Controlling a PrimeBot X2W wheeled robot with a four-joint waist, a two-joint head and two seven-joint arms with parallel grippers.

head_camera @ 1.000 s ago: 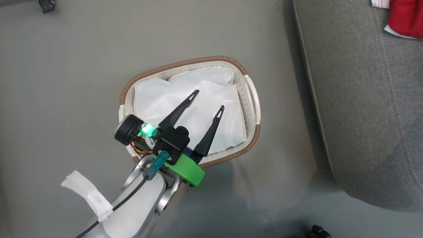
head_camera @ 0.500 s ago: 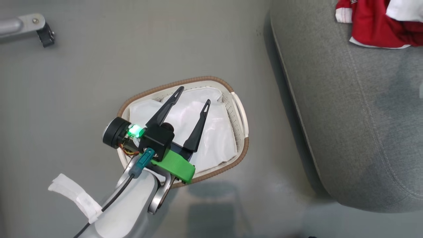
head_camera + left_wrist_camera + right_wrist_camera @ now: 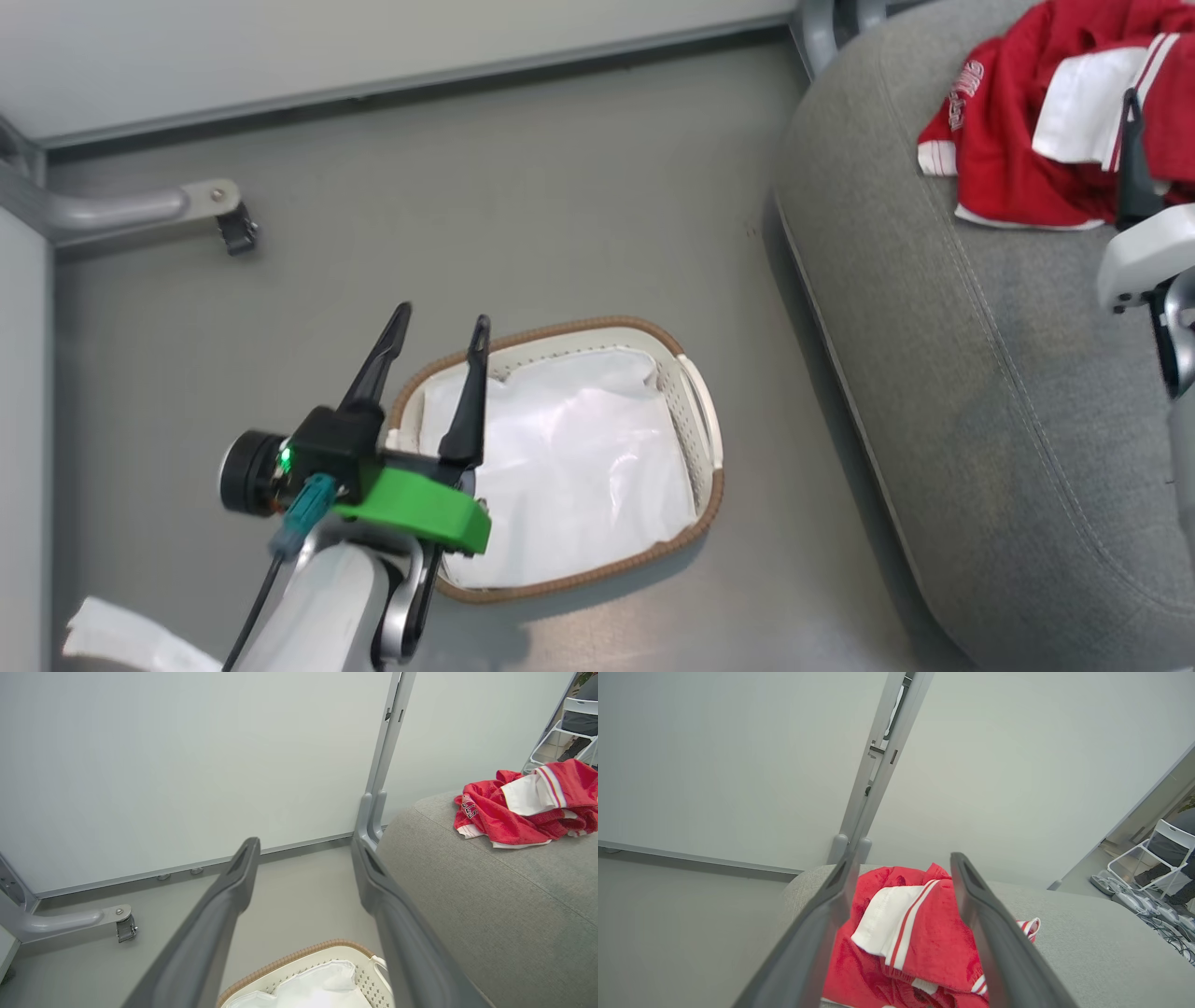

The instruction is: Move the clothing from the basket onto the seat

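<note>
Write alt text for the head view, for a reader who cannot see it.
Red and white clothing lies on the grey seat at right. On the floor beside it stands the basket, holding a white liner, with the open left gripper at its left edge.

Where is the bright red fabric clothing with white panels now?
The red clothing lies upper right in the head view, on the grey woven seat, away from the cream plastic basket.

Floor (image 3: pixel 579 187): plain grey, smooth. Pale partition panels (image 3: pixel 163 765) meet at a grey metal post (image 3: pixel 380 765), and a castered foot (image 3: pixel 149 205) rests on the floor. White folding chair (image 3: pixel 1157 851) at far right.
</note>
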